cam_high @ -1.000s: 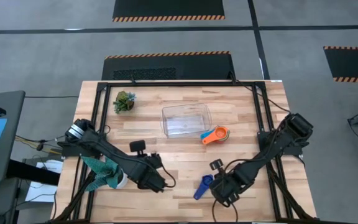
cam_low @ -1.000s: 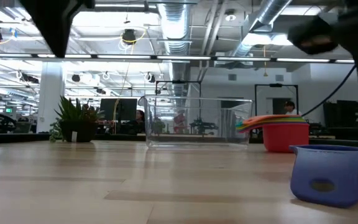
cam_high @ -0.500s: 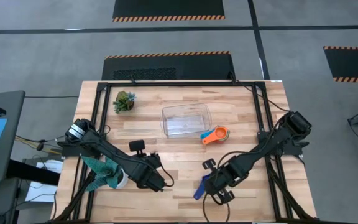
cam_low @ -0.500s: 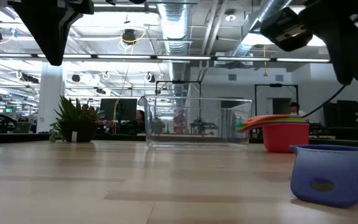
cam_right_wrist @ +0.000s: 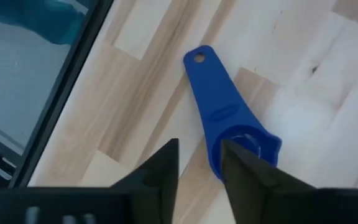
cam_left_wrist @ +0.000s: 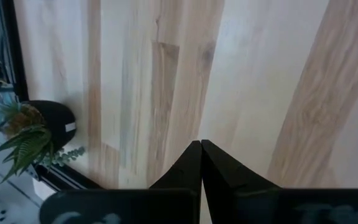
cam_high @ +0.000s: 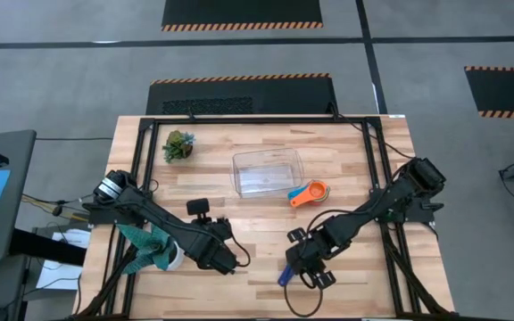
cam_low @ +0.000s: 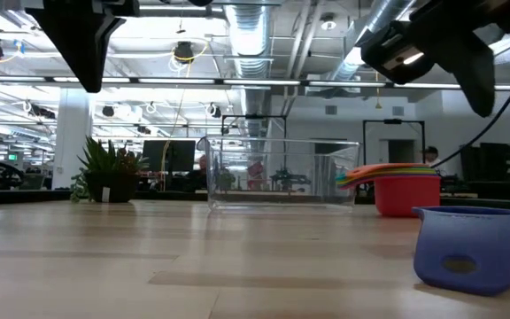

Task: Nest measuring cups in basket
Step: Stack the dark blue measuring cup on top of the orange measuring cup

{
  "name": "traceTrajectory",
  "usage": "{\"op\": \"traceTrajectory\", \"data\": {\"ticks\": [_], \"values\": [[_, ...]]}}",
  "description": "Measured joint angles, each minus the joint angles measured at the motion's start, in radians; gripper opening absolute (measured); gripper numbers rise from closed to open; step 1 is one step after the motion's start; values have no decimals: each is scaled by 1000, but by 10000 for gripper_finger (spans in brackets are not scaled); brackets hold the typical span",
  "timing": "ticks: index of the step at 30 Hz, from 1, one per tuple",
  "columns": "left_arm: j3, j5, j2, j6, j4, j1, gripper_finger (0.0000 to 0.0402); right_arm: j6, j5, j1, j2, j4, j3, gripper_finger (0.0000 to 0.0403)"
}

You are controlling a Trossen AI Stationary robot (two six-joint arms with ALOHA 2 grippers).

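A dark blue measuring cup point(cam_high: 285, 271) lies alone on the wood near the table's front edge, its handle point(cam_right_wrist: 204, 81) flat on the table; it also shows in the low view point(cam_low: 464, 248). My right gripper point(cam_right_wrist: 199, 146) hangs above it, open by a narrow gap and touching nothing; in the high view it is over the cup point(cam_high: 298, 266). A nested stack of cups, orange on top point(cam_high: 308, 193), red at the bottom point(cam_low: 407, 193), stands beside the clear basket point(cam_high: 267, 171). My left gripper point(cam_left_wrist: 201, 146) is shut and empty over bare wood at the front left point(cam_high: 233, 264).
A small teal plant in a pot point(cam_high: 178, 146) stands at the far left of the table and shows in the low view point(cam_low: 107, 175). A black frame point(cam_high: 248, 121) runs along the table's edges. Bare wood lies between the two grippers and in front of the basket.
My right gripper has gone toward the table's left edge and now hangs over the dark blue cup, having turned a little on the way. The cup, the stack and the basket have stayed where they were.
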Motion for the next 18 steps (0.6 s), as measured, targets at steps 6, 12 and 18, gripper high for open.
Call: {"op": "traceTrajectory", "data": {"ticks": [6,12,18], "values": [[0,-33,0,15,0,0,0,-112,0,7,0,26,0,206],[0,-36,0,16,0,0,0,-233,0,38,-1,26,0,225],[0,-37,0,16,0,0,0,-236,3,52,23,35,2,218]]}}
